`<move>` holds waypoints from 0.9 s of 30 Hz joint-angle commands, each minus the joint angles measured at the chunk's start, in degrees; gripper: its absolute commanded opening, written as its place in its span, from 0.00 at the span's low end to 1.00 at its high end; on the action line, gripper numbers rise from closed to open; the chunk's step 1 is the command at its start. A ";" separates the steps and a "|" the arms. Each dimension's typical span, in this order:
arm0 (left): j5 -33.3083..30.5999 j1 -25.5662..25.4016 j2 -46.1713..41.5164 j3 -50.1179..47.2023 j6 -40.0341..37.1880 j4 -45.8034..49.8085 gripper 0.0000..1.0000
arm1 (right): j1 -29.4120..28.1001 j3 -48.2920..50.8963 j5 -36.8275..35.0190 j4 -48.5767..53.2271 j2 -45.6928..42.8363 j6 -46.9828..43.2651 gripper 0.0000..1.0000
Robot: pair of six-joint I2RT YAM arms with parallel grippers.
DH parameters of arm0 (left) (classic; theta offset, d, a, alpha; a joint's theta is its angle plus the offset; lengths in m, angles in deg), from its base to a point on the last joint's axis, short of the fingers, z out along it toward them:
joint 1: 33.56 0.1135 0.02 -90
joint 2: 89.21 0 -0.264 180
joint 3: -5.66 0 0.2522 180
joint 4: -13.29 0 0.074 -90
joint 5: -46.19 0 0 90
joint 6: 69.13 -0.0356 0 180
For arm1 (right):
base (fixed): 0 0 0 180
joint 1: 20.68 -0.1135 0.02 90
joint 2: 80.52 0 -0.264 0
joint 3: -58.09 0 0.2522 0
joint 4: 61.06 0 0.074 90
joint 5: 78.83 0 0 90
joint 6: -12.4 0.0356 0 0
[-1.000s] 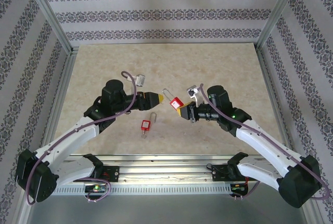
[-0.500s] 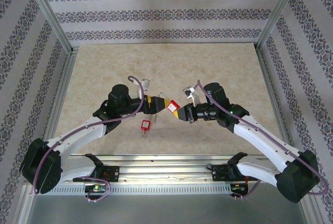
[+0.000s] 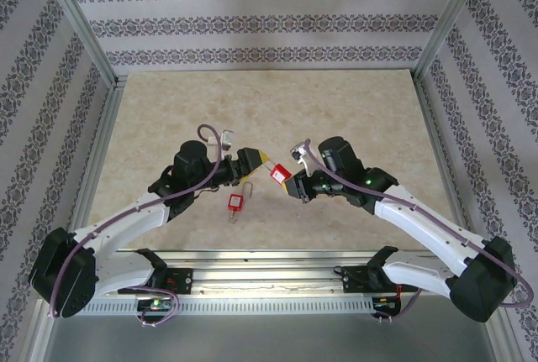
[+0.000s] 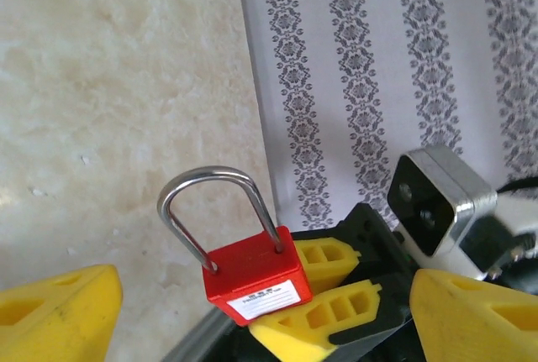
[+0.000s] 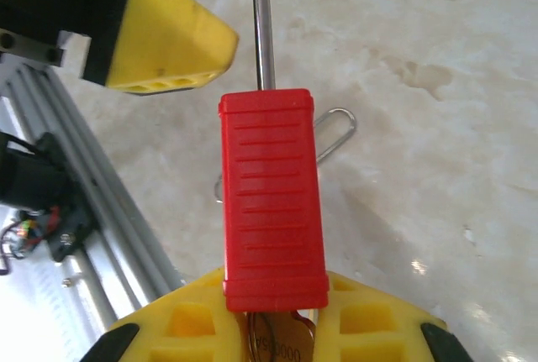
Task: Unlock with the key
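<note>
Wears white shells over black joints on the left arm (image 3: 126,219) and right arm (image 3: 429,228); trails looping purple cables (image 3: 200,129); ends in yellow hollow-ribbed fingers (image 4: 471,312) on black mounts; shows a small green light (image 3: 367,181)

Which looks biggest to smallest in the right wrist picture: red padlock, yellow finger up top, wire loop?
1. Red padlock, but it is nearest the camera.
2. Yellow finger, partly cut off at the top edge.
3. Wire loop, partly hidden behind the padlock.

The left arm (image 3: 134,215) and the right arm (image 3: 420,223) both bend in toward the middle. The left gripper (image 3: 257,161) has its fingers wide apart. The right gripper (image 3: 292,184) pinches a red lock (image 3: 279,175).
</note>
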 commanded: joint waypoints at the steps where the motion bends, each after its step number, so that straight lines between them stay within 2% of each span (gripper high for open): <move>1: 1.02 -0.29 1.90 1.31 9.07 2.42 0.85 | -2.43 -2.46 -8.57 0.67 0.30 -5.70 0.00; 5: 0.67 -0.24 4.92 4.18 9.72 5.65 0.80 | -6.75 -4.10 -16.06 2.48 1.24 -10.05 0.00; 12: -1.05 -0.04 8.71 4.27 12.61 3.11 0.71 | -13.64 -4.90 -26.85 4.32 2.64 -15.39 0.00; 18: -1.65 0.01 8.41 4.28 13.28 3.25 0.60 | -15.51 -4.10 -30.88 4.87 3.21 -16.93 0.00; 27: -1.61 0.22 9.88 4.34 12.56 2.91 0.29 | -20.29 -5.29 -35.05 5.92 5.49 -18.75 0.00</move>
